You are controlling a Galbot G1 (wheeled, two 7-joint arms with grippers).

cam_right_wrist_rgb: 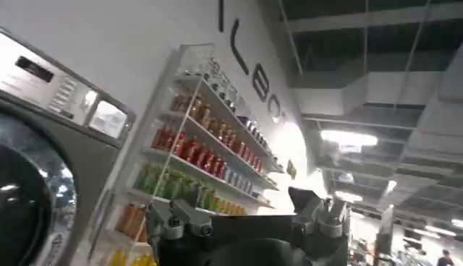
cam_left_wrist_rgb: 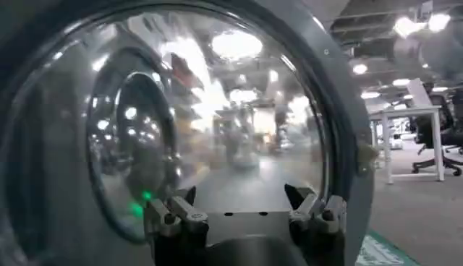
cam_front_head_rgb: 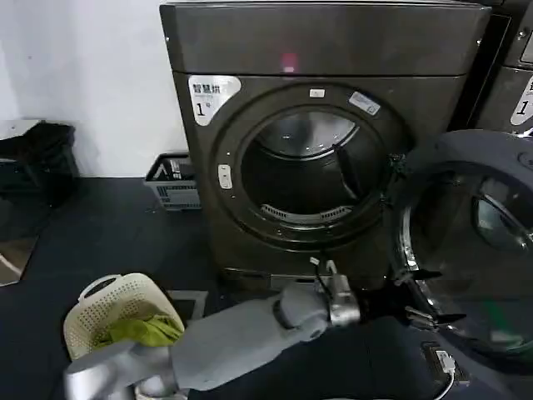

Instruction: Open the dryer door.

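Observation:
The dark grey-brown dryer carries a white "1" label and a pink light. Its round drum opening is uncovered. The dryer door stands swung wide out to the right, its grey inner face and glass bowl toward me. My left arm reaches across from the lower left, and the left gripper is open right at the door's lower near edge. In the left wrist view the door glass sits just beyond the open left gripper, with nothing held. The right gripper is open and empty, pointing up and away.
A cream laundry basket with green cloth sits on the dark floor at lower left. A grey basket stands by the wall beside the dryer. A neighbouring machine stands at the right. The right wrist view has product shelves.

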